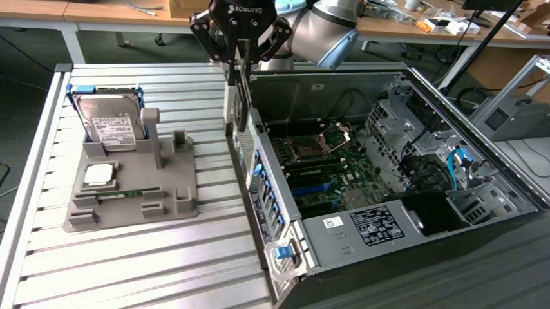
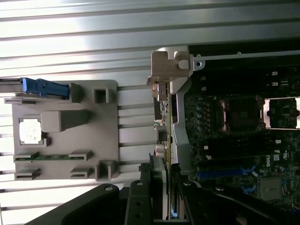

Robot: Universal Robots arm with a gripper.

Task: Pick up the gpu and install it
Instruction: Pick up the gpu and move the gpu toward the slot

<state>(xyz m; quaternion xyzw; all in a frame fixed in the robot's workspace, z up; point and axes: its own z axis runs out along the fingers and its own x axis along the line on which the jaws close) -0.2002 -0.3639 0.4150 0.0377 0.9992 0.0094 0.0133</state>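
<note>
Table: a slatted metal table (image 1: 129,270) carries the parts at the exterior view's left and the computer at its right.
Holder: a grey holder (image 1: 129,209) keeps the hard drive (image 1: 110,119) in its blue frame, a processor chip (image 1: 99,174) and a green memory stick (image 1: 129,193); its tall posts (image 1: 151,129) stand empty.
Gripper: the gripper (image 1: 238,63) hangs between the holder and the case, its fingers (image 2: 140,197) partly closed and clamped on the two faces of the gpu.
Gpu: the gpu (image 1: 241,103) is off the holder, held on edge and upright, above the case's wall nearest the holder; in the wrist view its metal bracket (image 2: 164,70) sits at the end far from the fingers.
Case: the open case (image 1: 344,84) lies on its side with the motherboard (image 1: 322,161) exposed.
Slots: the blue and dark slots (image 1: 311,188) on the board look unoccupied.
Done: the pick-up, judging from the firm grip and the card being clear of the holder.
Left: the install; the card is not yet in any slot and hangs clear of the board.
</note>
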